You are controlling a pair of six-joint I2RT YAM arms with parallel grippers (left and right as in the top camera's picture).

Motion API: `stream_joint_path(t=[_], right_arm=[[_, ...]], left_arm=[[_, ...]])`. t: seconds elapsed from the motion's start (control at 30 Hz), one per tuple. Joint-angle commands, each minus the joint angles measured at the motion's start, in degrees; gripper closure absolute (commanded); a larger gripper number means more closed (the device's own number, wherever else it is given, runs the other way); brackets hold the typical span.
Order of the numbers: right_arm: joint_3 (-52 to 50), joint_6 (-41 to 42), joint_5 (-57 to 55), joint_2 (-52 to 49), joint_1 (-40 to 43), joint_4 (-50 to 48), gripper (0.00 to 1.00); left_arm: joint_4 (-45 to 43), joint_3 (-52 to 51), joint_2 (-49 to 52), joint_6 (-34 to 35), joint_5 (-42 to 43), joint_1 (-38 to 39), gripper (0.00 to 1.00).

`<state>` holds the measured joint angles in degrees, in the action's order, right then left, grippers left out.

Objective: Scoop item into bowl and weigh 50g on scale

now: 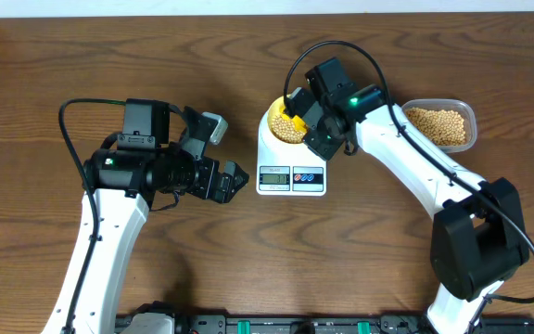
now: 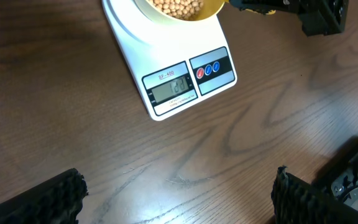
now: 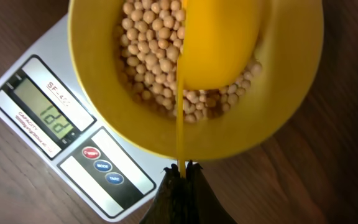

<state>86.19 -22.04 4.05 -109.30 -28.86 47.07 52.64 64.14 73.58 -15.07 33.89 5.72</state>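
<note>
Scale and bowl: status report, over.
Left pincer open, clear of white flat kitchen scale. Right pincer shut on bright yellow plastic scoop, over small pale yellow bowl of beige beans on scale. Nothing obstructing.

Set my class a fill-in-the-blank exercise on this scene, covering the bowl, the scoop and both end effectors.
1. The bowl of beans stands on the white ____.
2. The right end effector is shut on the handle of the yellow ____.
3. The left end effector hangs above the table with its jaws ____.
Missing words: scale; scoop; open.
</note>
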Motion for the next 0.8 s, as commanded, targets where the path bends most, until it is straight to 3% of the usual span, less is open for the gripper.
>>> stream_joint_path(t=[0.0, 0.27, 0.77], right_arm=[[1.18, -0.74, 1.05, -0.52, -0.44, -0.37, 0.99], [1.22, -0.72, 1.31, -0.52, -0.44, -1.03, 0.99], [2.32, 4.66, 12.68, -0.44, 2.97, -0.96, 0.99]], left_arm=[[0.17, -0.31, 0.24, -0.33, -0.5, -0.28, 0.02], [0.17, -0.31, 0.24, -0.33, -0.5, -0.28, 0.02], [0.17, -0.31, 0.24, -0.33, -0.5, -0.28, 0.02]])
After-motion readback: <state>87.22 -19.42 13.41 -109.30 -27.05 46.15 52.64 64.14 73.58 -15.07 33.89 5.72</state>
